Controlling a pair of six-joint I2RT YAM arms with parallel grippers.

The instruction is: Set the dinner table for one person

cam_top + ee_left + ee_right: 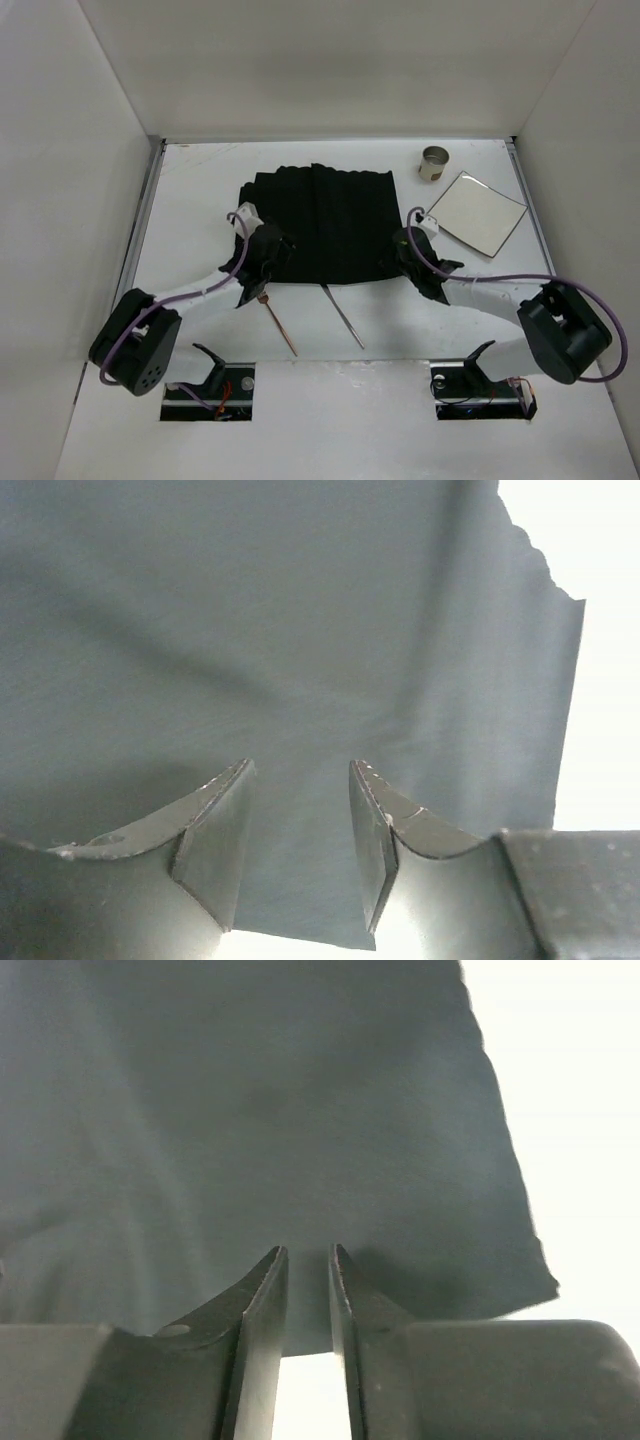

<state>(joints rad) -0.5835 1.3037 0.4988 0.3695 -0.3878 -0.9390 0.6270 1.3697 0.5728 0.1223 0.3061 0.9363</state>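
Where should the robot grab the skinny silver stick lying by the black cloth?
Probably at the middle of the silver utensil, coming straight down with the jaws across its thin shaft. It lies flat on the dinner table, so there is no gap to reach from the side.

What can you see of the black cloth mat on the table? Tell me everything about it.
The black cloth mat is a roughly rectangular piece of thin matte fabric, lying rumpled, with creases, across the middle of the dinner table. Its far edge is uneven. The left gripper sits at its near left corner, fingers apart over the cloth; the right gripper at its near right corner, fingers narrowly apart.
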